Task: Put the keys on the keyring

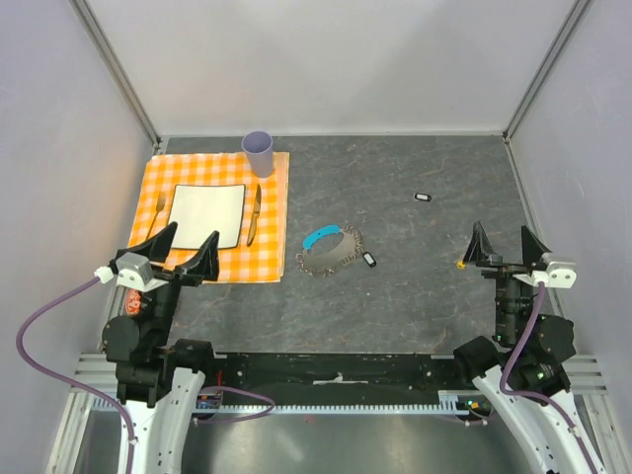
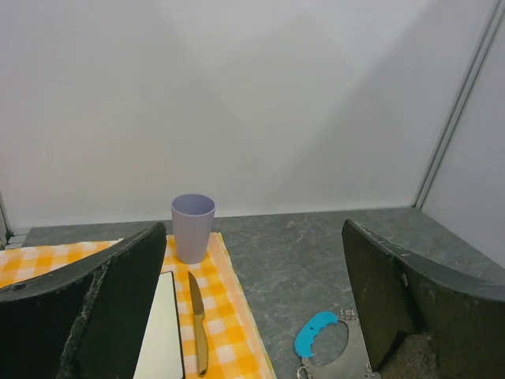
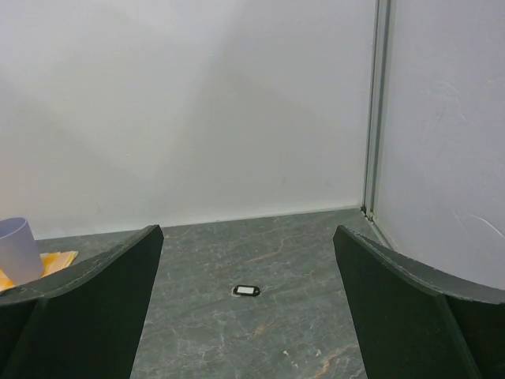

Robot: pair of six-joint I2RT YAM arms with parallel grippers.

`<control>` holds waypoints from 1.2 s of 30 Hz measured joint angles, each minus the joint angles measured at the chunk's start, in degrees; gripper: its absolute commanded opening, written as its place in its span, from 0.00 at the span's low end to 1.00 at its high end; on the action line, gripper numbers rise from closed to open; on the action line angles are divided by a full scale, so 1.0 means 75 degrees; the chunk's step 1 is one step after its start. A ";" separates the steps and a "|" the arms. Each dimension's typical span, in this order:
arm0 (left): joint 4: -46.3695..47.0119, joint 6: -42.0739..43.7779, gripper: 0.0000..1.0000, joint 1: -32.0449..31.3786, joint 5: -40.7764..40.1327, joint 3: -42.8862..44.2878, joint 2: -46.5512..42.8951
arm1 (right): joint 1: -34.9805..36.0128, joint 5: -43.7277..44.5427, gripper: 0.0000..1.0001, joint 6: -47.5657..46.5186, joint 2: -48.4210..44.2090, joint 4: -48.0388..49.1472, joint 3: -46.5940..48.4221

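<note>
The keyring (image 1: pixel 350 243), a loop of grey chain with a blue curved section (image 1: pixel 321 237), lies mid-table. One black key with a white centre (image 1: pixel 369 260) rests just right of the loop. A second black key (image 1: pixel 423 197) lies farther back right and shows in the right wrist view as the key (image 3: pixel 246 290). A tiny yellow-orange key (image 1: pixel 461 264) sits beside the right arm. My left gripper (image 1: pixel 190 240) hovers open over the cloth, empty. My right gripper (image 1: pixel 503 235) is open and empty at the right. The left wrist view catches the blue section (image 2: pixel 316 333) low between the left gripper (image 2: pixel 254 237) fingers.
An orange checked cloth (image 1: pixel 272 259) at the back left carries a white plate (image 1: pixel 207 215), a fork (image 1: pixel 156 217), a knife (image 1: pixel 253 212) and a lilac cup (image 1: pixel 258 153). Grey walls enclose the table on three sides.
</note>
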 measured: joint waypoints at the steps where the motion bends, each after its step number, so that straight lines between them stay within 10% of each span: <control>1: 0.0000 0.0000 1.00 0.0000 0.0000 0.0000 0.0000 | 0.0000 -0.0029 0.98 -0.0003 0.0012 -0.0006 0.0000; 23: 0.0020 -0.0009 1.00 0.0064 0.0178 0.0003 0.0746 | -0.0050 -0.0038 0.98 0.0204 -0.0184 0.0000 0.0000; 36: -0.0251 -0.0306 0.99 0.0085 0.0848 0.0784 0.3689 | -0.0050 -0.0181 0.98 0.0702 0.0020 -0.0245 0.0000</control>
